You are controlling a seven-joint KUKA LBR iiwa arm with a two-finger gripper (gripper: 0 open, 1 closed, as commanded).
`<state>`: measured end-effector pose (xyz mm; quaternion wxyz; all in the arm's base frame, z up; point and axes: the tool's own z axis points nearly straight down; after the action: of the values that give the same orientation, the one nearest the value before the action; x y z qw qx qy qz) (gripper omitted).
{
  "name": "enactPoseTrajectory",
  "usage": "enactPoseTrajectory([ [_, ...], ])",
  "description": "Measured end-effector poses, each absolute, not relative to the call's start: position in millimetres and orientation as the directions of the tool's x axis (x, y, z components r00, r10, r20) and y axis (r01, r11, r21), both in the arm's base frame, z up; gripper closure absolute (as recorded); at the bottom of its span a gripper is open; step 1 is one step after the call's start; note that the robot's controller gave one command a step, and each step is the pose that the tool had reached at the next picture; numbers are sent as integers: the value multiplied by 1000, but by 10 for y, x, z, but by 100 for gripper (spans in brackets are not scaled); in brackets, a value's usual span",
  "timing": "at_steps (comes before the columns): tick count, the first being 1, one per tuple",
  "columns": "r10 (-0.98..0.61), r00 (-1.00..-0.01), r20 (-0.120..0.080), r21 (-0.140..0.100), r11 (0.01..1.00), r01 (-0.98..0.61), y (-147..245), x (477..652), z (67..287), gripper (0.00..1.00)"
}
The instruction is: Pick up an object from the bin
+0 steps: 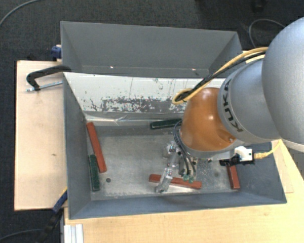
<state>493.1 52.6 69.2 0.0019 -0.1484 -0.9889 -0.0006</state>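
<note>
At the bin (127, 156) front, the arm (253, 100) points down onto a red bar (190, 184); jaws' opening unclear.

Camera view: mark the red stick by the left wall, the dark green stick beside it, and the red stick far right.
left red stick (96, 147), camera view, mid-length.
dark green stick (94, 173), camera view, mid-length.
far-right red stick (234, 177), camera view, its middle.

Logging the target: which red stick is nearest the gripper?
The red stick by the front wall, under the gripper; left stick and right stick lie by side walls.
</note>
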Motion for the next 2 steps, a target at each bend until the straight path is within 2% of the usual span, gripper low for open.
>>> enactPoseTrajectory([
  [1, 492, -871, -3, 1, 871, 492, 14, 5009, 704, 0],
  [2, 490, -872, -2, 2, 872, 490, 23, 5008, 703, 100],
])
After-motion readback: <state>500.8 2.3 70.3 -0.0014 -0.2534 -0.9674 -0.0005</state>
